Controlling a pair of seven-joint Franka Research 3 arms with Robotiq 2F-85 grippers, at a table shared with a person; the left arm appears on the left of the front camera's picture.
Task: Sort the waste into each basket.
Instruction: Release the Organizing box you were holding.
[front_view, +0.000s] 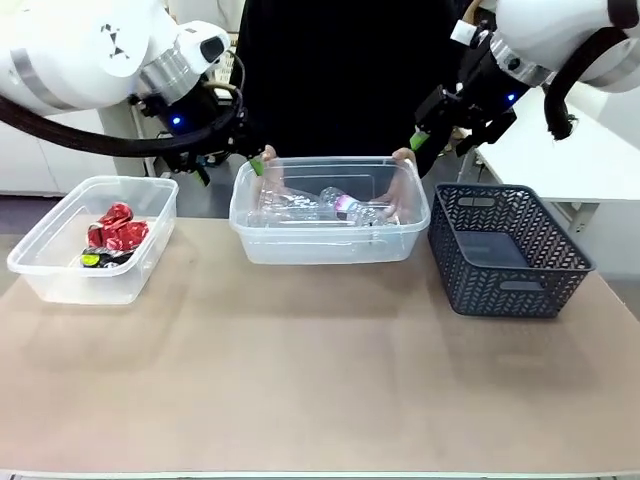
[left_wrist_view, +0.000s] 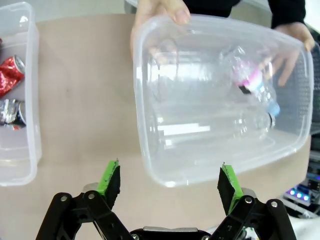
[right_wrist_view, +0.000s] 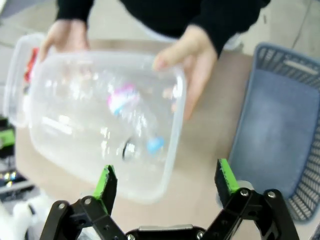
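Both the left gripper (left_wrist_view: 170, 182) and right gripper (right_wrist_view: 166, 185) hang wide and empty above the tan surface (front_view: 320, 380). Centre frame, a person's hands (front_view: 405, 185) hold the bottle tub (front_view: 330, 245); the can tub (front_view: 60, 270) sits left, the mesh basket (front_view: 510, 250) right.

Lighting: bright, even, overhead; soft faint shadows on the counter (front_view: 320, 380). Glare: white highlights on the clear tub (left_wrist_view: 220, 165). Right wrist view: motion-blurred throughout. Left wrist view: sharp, wide-angle bowing at edges.
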